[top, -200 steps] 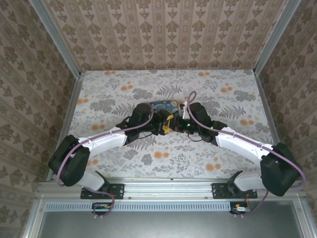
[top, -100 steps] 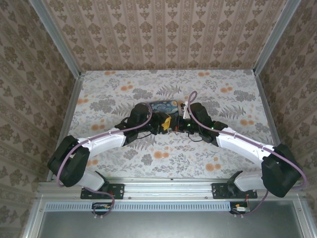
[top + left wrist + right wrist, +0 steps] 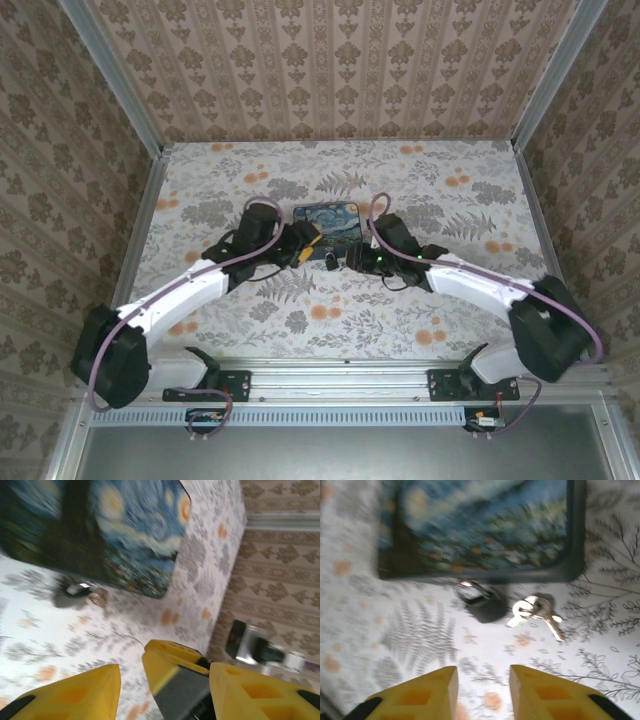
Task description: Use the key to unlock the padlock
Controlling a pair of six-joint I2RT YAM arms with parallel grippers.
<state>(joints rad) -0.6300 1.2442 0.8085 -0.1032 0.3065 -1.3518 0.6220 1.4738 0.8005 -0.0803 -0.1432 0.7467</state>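
Observation:
A small dark padlock [image 3: 482,605] lies on the table against the near edge of the blue swirl-painted box [image 3: 480,520]. The key [image 3: 551,622] rests flat on its ring just right of the padlock, apart from it. My right gripper [image 3: 482,672] hovers open a short way in front of both, holding nothing. My left gripper [image 3: 165,666] is open too, pulled back to the left of the padlock [image 3: 72,591]. The right gripper's yellow and grey finger shows beyond it, well apart. From above, the padlock [image 3: 332,262] lies between the left gripper [image 3: 306,244] and the right gripper [image 3: 352,260].
The box [image 3: 327,215] lies flat just behind the padlock. Flower-patterned table [image 3: 420,310] stretches around it, bounded by patterned walls at the back and both sides. Both arms reach inward from the near corners.
The left gripper has backed away from the padlock, the left arm swinging left. The right gripper has opened. The padlock and key now lie free on the table.

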